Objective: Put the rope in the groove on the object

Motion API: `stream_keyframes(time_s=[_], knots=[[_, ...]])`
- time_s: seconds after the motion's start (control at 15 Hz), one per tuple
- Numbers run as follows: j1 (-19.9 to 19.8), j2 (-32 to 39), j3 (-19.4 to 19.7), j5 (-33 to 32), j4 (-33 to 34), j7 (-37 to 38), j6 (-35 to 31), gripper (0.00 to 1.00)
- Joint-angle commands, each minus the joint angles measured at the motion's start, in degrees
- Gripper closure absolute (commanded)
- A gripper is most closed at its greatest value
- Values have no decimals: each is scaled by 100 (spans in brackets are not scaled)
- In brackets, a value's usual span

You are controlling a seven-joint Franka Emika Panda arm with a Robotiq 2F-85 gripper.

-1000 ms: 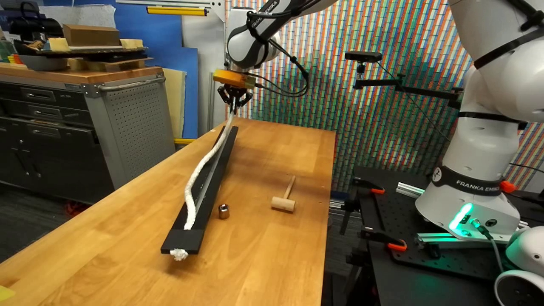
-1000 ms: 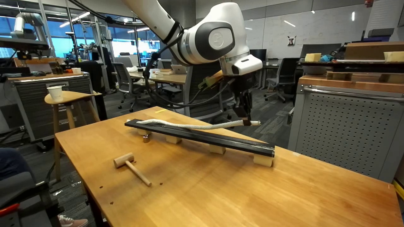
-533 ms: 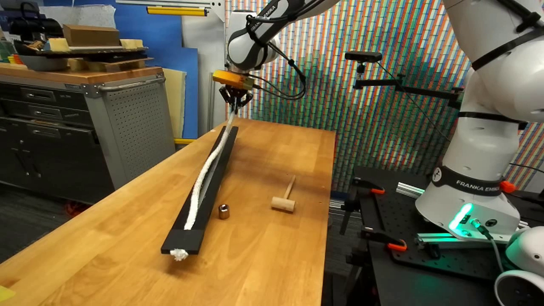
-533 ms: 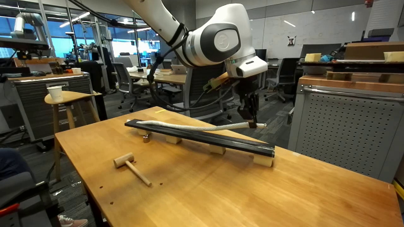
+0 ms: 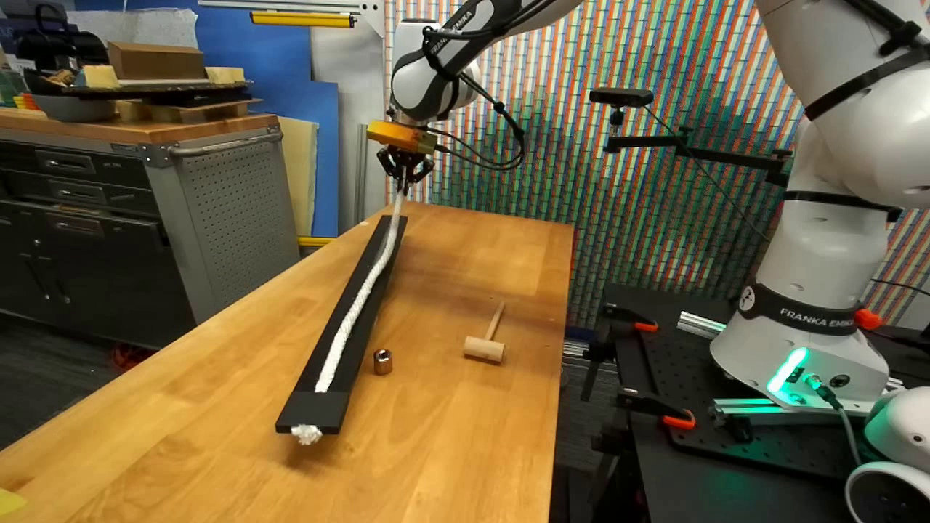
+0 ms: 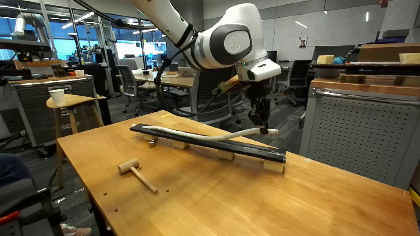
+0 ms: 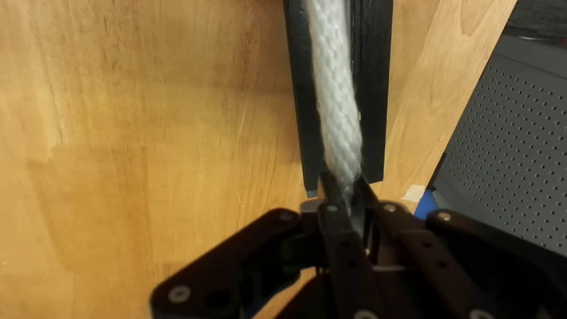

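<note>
Between the fingers [image 7: 339, 232]; white rope [image 7: 335, 88]

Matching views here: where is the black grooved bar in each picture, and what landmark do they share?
In an exterior view: black grooved bar left of centre, slanting up rightward.
In an exterior view: black grooved bar across the middle, sloping down rightward.
In the wrist view: black grooved bar from the top edge down, just right of centre.
Shared landmark: white rope, held by the gripper.
</note>
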State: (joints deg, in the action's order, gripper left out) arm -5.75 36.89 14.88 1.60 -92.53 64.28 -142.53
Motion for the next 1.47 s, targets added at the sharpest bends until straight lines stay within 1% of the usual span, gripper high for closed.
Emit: stream_keyframes(time_s=[0.0,0.27,0.47,0.53,0.87,0.93,1.07,1.4], knots=[[-6,286,-115,54,442,-204,162,97],[60,566,-95,-12,724,-215,297,97],[90,762,17,-117,899,-163,440,97],[122,842,107,-210,959,-117,437,97],[34,1114,222,-214,1210,-65,654,97],[21,1161,222,-204,1257,-74,686,97],[-40,1318,106,-107,1415,-151,723,97],[-11,1672,-54,-86,1867,-253,809,97]])
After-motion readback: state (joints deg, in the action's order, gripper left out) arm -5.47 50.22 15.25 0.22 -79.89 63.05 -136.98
